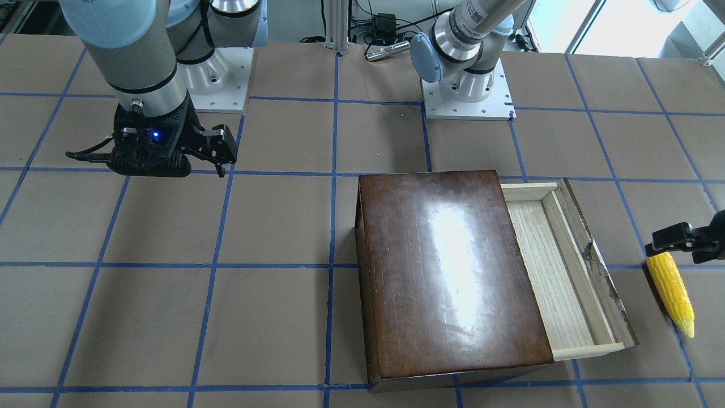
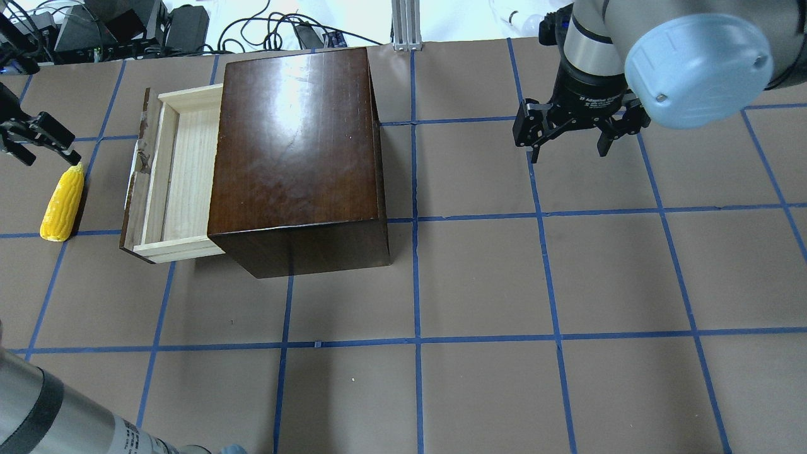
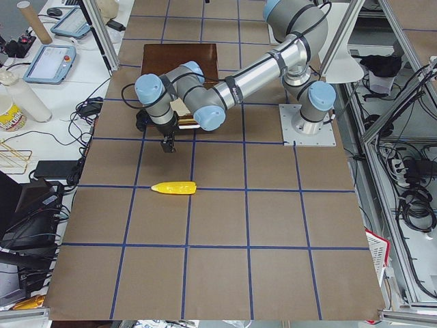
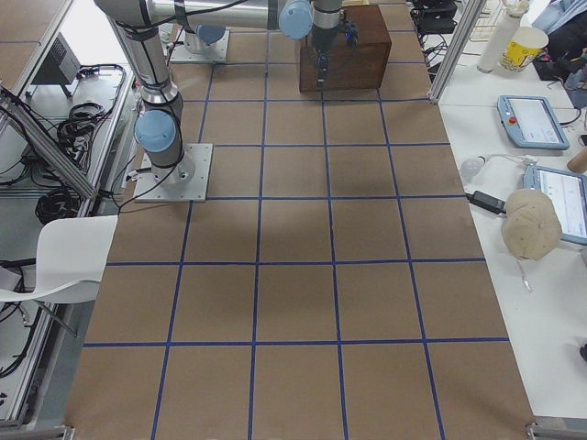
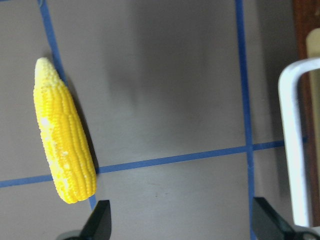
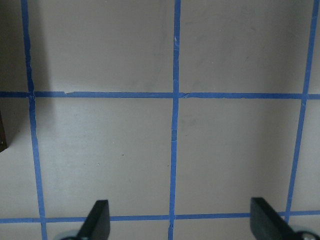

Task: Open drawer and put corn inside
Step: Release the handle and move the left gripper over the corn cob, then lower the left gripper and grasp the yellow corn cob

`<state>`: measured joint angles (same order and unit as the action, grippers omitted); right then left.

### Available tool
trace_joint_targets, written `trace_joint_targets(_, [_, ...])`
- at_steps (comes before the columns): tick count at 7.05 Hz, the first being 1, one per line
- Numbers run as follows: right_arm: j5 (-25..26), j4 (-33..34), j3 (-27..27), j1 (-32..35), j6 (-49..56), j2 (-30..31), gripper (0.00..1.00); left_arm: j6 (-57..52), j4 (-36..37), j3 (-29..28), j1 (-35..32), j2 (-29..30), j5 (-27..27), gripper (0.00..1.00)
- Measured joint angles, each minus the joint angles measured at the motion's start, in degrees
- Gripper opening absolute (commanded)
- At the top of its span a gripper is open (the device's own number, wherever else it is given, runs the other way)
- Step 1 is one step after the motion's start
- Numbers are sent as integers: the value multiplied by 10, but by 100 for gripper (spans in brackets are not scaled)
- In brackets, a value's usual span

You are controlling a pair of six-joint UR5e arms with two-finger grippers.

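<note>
The drawer [image 2: 179, 170] stands pulled out of the glossy dark-brown box [image 2: 296, 145], toward my left; its pale plank bottom is bare, as the front view [image 1: 558, 266] also shows. The yellow corn [image 2: 63, 203] lies on the table just beyond the drawer's dark front panel [image 1: 595, 266]. My left gripper [image 2: 52, 161] hovers open over bare table between the cob and the drawer, touching neither. In the left wrist view the corn [image 5: 62, 135] lies to the left of the open gripper [image 5: 182, 225]. My right gripper [image 2: 567, 154] is open and empty, well right of the box.
The table is brown paper with a blue tape grid [image 2: 416, 340]. The arm bases [image 1: 467, 96] stand at the robot's edge. Cables and boxes [image 2: 126, 25] sit past the far edge. A pale curved bar [image 5: 292, 140] shows by the drawer front.
</note>
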<state>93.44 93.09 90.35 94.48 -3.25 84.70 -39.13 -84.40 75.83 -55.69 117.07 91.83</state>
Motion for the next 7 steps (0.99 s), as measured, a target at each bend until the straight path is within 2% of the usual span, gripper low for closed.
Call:
trace_joint_targets(3, [1,0,0,0,0,0,100,7,73,8,23,41,38,100])
trace_joint_targets(7, [0,0,0,0,0,0,100,27,138,11,37,96,43,100])
